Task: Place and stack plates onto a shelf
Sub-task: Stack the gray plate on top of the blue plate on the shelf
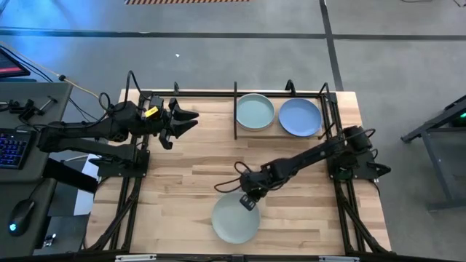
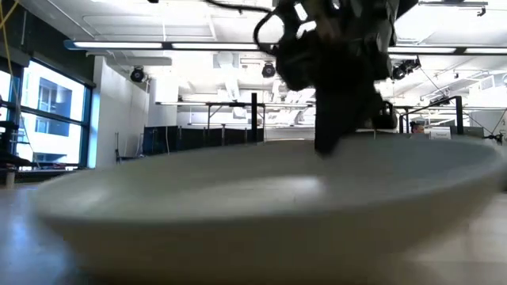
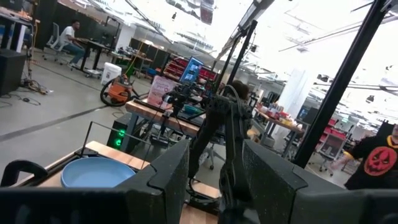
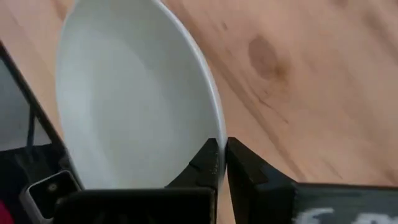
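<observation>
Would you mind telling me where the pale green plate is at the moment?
In the high view the pale green plate is held over the table's near edge, centre, with the right end effector at its far rim, well short of the shelf.

Both arms are dark, slim and jointed, with thin black cables looping along their links. The left gripper carries a small yellow marking just behind its fingers, which in its wrist view are broad, matte black blocks. The right gripper has flat, dark, wedge-shaped fingers.
</observation>
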You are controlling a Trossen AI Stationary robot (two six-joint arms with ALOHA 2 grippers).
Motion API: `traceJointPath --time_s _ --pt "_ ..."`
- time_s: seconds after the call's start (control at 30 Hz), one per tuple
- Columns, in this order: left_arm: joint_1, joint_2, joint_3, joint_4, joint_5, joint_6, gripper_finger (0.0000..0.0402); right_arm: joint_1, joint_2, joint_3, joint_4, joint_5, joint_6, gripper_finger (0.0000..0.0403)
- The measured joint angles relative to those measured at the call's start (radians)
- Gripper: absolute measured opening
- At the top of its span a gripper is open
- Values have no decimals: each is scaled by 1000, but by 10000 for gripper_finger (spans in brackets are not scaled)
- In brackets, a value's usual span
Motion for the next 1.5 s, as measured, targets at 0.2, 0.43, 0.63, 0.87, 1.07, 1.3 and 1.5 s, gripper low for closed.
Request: traceJointPath --time_s 0.2,0.43,0.63,0.87,1.07,1.3,1.5 --pt "0 0 0 0 0 0 142 -38 -134 0 -207 67 -98 0" --pt "0 0 0 1 0 0 142 -95 -306 -29 -389 102 -190 0" --pt "0 0 0 21 -5 1 142 -119 -572 -302 -307 143 46 0" --pt "0 0 0 30 -33 1 142 -110 -906 -528 -280 421 522 0" --pt "0 0 0 29 -35 1 142 -107 -1021 -571 -340 677 805 0" --pt "0 0 0 29 -35 4 142 -85 -1015 -570 -472 792 992 0" --pt "0 0 0 29 -35 9 142 -92 -1016 -570 -635 892 1197 0"
